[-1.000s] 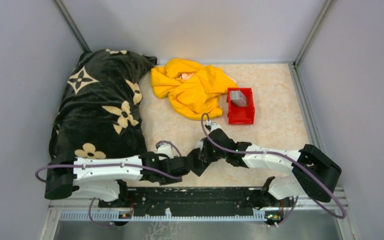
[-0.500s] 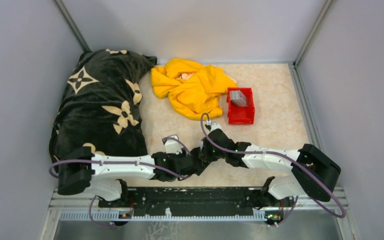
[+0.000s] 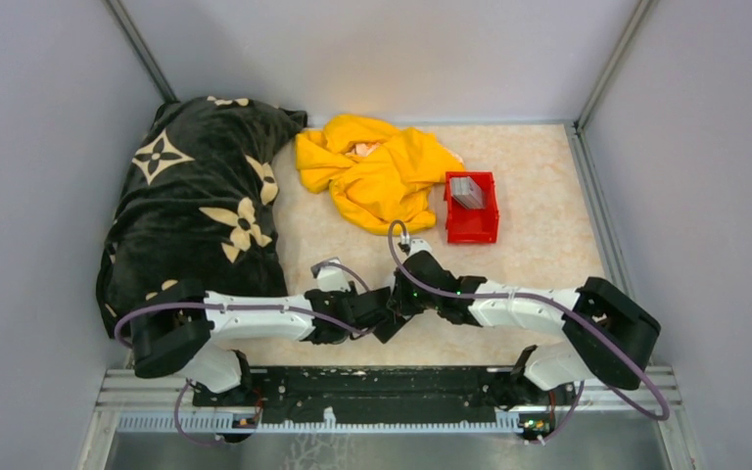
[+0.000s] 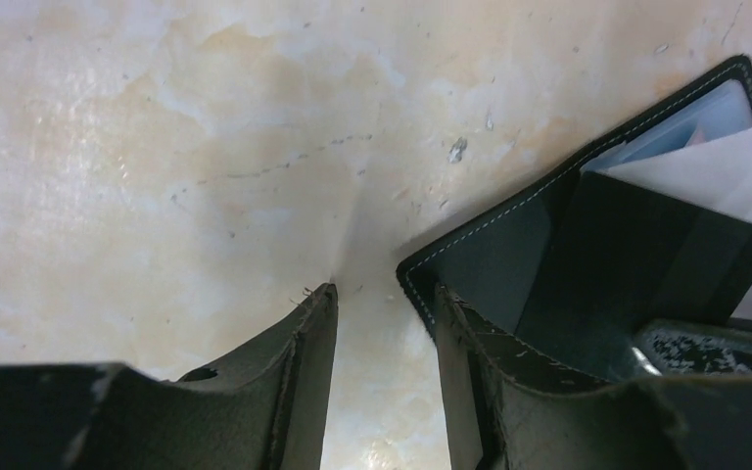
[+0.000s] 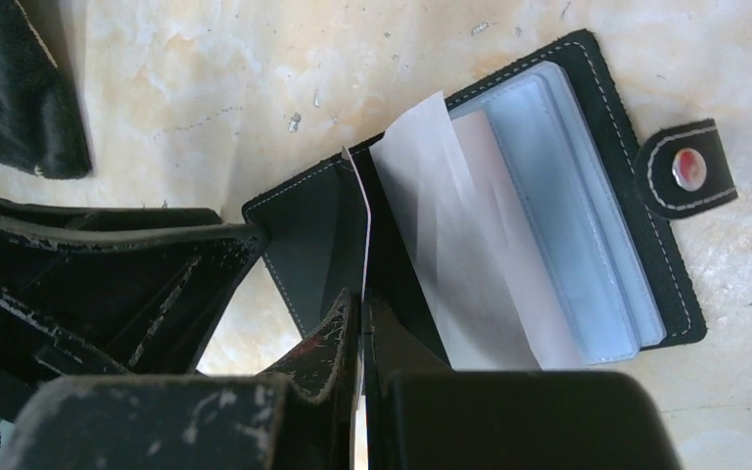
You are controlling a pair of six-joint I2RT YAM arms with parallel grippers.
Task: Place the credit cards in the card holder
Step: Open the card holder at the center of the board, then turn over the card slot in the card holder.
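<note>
Found the card holder (image 5: 568, 206) lying open on the counter (image 4: 206, 147), close to the arms' bases. Clear sleeves faced up, and the snap tab (image 5: 685, 168) stuck out on the side away from the left claw (image 4: 384, 294).

Saw the right claw (image 5: 360, 305) pinched shut on one credit card (image 4: 646, 264). Held it on edge directly over the holder's black inner cover, beside a lifted pale sleeve (image 5: 450, 225).

Noted the left claw partly open with bare counter and the holder's corner in its gap. One finger (image 4: 465, 352) sat at the holder's near corner, apparently touching, with the other just clear of it.

Spotted the other credit cards (image 3: 466, 191) stacked in a red bin (image 3: 472, 227), well apart from both claws, toward the back wall. Could not make out the held card's lower edge or any slot under it.
</note>
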